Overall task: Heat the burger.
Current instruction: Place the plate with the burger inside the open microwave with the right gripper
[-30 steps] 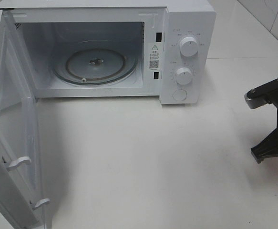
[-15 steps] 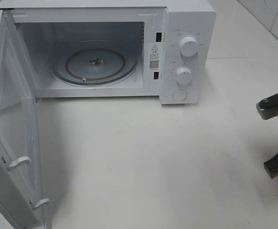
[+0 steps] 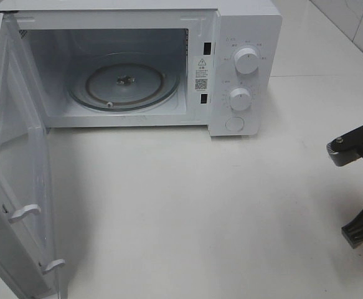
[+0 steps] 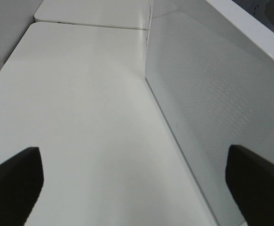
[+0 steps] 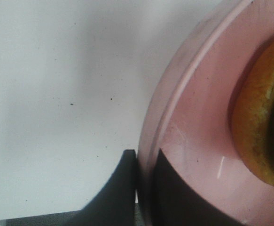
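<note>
The burger [image 5: 256, 117] shows only in the right wrist view: an edge of golden-brown bun on a pink plate [image 5: 198, 141]. My right gripper [image 5: 144, 162] has one dark finger outside the plate's rim and one inside, shut on the rim. In the exterior view the right gripper [image 3: 357, 190] is at the far right edge, and the plate and burger are out of frame there. The white microwave [image 3: 243, 25] stands open with a bare glass turntable [image 3: 125, 84]. My left gripper [image 4: 137, 188] is open and empty beside the microwave door [image 4: 212, 94].
The microwave door [image 3: 13, 174] is swung wide open at the left of the white table [image 3: 187, 205]. Two knobs [image 3: 246, 61] and a button sit on the microwave's right panel. A tiled wall is at the back right.
In the exterior view my right gripper moved right and toward the front edge, then came back slightly left. The microwave and its door have not moved.
</note>
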{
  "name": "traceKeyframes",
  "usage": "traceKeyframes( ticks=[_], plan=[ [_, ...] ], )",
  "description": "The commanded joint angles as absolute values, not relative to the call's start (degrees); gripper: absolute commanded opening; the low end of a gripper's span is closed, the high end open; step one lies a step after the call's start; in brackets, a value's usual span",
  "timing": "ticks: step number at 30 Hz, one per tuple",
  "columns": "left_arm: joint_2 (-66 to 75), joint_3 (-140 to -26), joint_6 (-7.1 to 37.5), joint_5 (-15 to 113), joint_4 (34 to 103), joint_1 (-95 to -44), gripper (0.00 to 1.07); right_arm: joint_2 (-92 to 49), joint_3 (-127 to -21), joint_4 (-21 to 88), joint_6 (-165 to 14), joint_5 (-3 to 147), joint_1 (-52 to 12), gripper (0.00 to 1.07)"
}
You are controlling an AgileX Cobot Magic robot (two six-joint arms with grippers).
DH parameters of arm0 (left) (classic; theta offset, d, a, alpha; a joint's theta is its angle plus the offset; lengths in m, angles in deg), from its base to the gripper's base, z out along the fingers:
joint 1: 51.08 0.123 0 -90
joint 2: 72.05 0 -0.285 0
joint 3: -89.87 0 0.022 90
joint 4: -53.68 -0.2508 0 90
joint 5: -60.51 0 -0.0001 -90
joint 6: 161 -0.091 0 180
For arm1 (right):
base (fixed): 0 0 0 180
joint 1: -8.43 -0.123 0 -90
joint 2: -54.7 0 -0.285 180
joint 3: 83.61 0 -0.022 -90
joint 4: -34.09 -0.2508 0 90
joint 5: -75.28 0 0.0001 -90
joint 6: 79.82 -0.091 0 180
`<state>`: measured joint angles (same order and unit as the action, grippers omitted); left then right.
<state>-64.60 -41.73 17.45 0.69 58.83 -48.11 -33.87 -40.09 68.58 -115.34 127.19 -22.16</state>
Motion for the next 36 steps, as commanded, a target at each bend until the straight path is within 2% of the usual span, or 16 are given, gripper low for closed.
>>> traceKeyframes(
  ticks=[1, 36],
  plan=[
    [-65.64, -41.56, 17.79, 1.27, 58.78, -48.11, 0.98, -33.24, -39.91, 71.10, -115.63, 129.94, -24.57, 0.00],
    [-65.64, -41.56, 17.79, 1.27, 58.78, -48.11, 0.98, -33.24, -39.91, 71.05, -117.12, 135.39, -45.54, 0.00]
  ],
)
